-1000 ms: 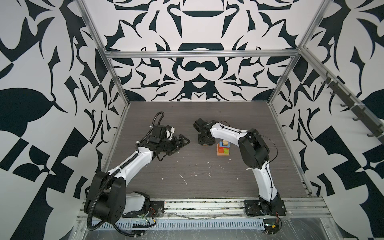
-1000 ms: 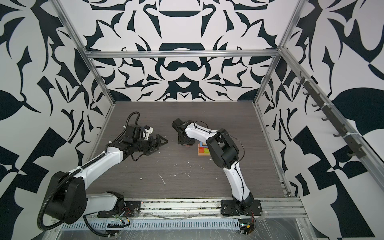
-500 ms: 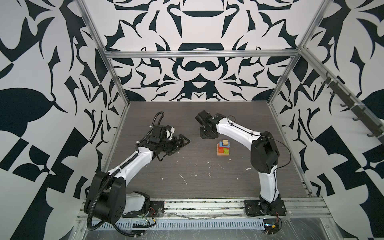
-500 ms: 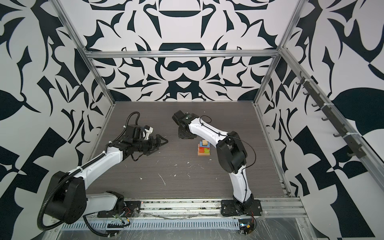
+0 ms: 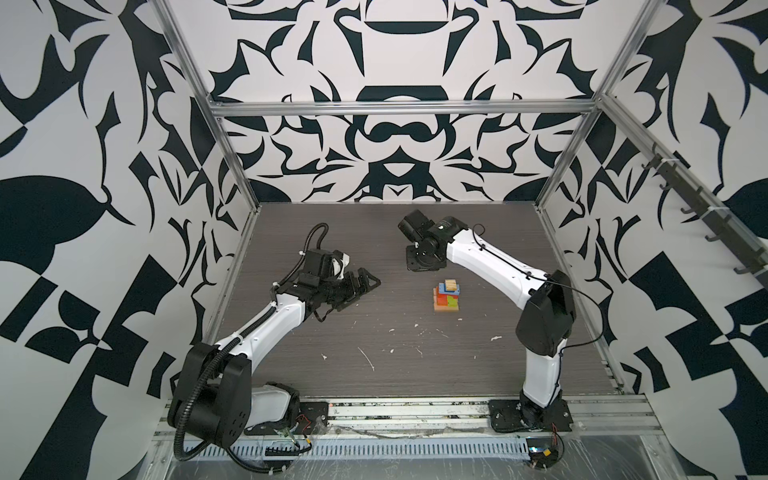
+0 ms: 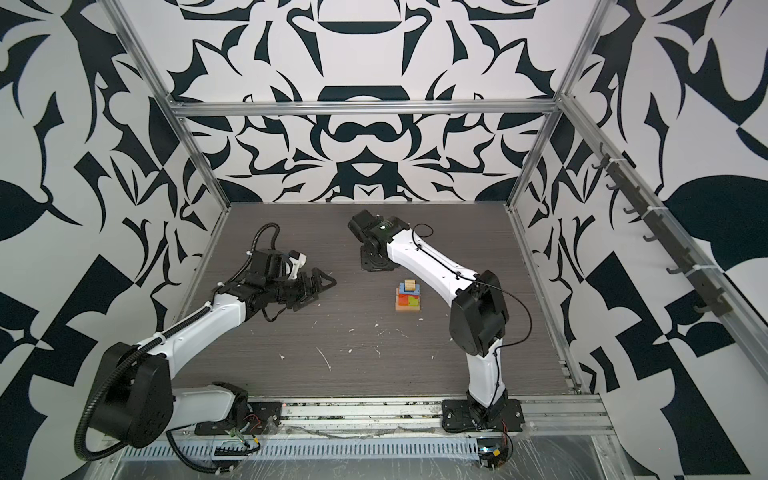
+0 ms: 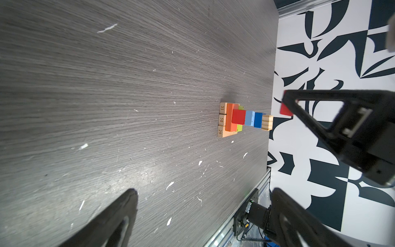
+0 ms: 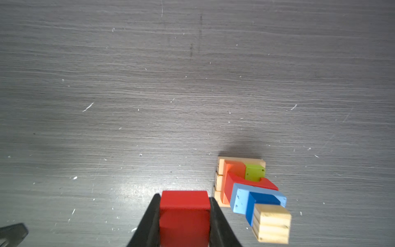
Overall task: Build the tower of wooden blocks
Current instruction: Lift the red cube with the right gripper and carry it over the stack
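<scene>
The wood block tower [image 5: 446,296] stands a little right of the middle of the desk [image 5: 374,232], well clear of all four edges. In the right wrist view I count a tan base of three bars, an orange and a lime green piece on it, then red, light blue and dark blue pieces, with a tan cube [image 8: 271,223] on top. The red cube [image 8: 184,211] is not yet placed. The right fingers [image 8: 151,220] are clenched on its two sides and hold it off the desk, beside the tower toward the far edge, not over it. In my judgement the build is nearly complete, with only that cube left to seat on the tan cube. I see no loose blocks elsewhere. The left fingers [image 7: 119,216] are spread wide and empty, toward the left edge and well apart from the tower. Only white flecks [image 5: 368,359] lie on the desk, toward the near edge, and nothing stands between cube and tower. The landing surface is small, so a nudge could topple the stack.
</scene>
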Motion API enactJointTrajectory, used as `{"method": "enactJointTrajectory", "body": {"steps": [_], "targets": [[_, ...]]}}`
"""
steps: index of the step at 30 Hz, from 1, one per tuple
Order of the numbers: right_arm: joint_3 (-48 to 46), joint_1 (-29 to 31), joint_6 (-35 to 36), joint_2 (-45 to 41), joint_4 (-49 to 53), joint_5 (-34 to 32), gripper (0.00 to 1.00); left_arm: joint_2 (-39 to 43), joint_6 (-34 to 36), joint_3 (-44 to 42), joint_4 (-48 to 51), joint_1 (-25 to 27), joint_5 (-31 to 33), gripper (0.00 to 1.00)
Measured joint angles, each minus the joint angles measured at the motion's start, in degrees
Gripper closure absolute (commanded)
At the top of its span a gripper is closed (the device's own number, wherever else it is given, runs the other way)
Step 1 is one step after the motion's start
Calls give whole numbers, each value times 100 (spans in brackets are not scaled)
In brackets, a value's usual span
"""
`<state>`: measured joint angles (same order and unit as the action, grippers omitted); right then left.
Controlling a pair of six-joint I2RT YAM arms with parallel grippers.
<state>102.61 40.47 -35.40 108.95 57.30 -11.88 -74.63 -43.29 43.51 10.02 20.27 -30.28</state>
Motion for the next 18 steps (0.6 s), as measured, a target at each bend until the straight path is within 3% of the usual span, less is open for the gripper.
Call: {"method": "enactJointTrajectory", "body": {"steps": [18], "targets": [[-866,-109,94,-1093,245,-66,77,-79,-24,72,-55,0,-103,0]]}}
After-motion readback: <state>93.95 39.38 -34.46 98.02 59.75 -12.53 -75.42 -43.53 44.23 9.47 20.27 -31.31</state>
